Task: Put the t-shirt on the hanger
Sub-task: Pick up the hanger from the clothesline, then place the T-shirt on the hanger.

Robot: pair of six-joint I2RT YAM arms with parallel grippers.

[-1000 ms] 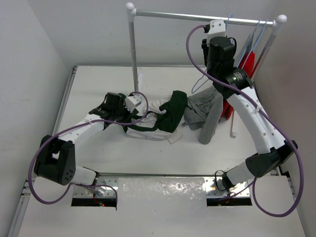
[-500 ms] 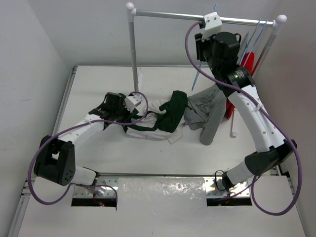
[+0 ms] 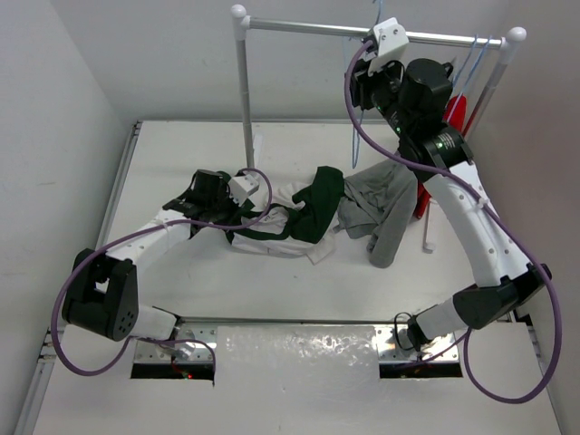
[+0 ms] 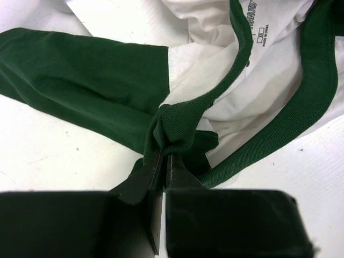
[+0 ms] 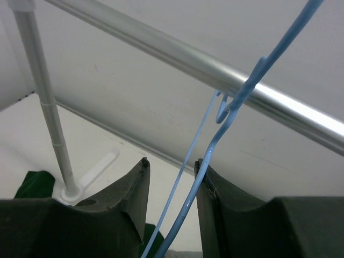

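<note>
The cream-white t-shirt with dark green sleeves and collar band [image 3: 313, 213] lies crumpled on the middle of the white table [image 3: 181, 154]. Its long axis runs roughly left to right, with the collar end toward the left arm and a bunched green sleeve rising on the right, where the cloth touches a heaped plain grey shirt [image 3: 385, 195]. The left gripper [image 4: 164, 156] has its jaws pressed together on a fold of the green collar band [image 4: 236, 70], a little above the tabletop. The thin pale-blue wire hanger [image 5: 257, 64] is up at the tall white clothes rail with its silver bar [image 3: 308, 27]. It stands steep, hook uppermost and showing above the bar, with the frame slanting down toward the back edge of the grey shirt. The right gripper [image 5: 171, 161] has its jaws narrowed about the hanger's two wires and carries it: one wire lies against the inner face of one finger, the other runs through the gap. Bare table lies left of and in front of the t-shirt. Behind it the rail's white post stands close, and a red shirt [image 3: 456, 113] hangs at the rail's right end, close to the side wall.
</note>
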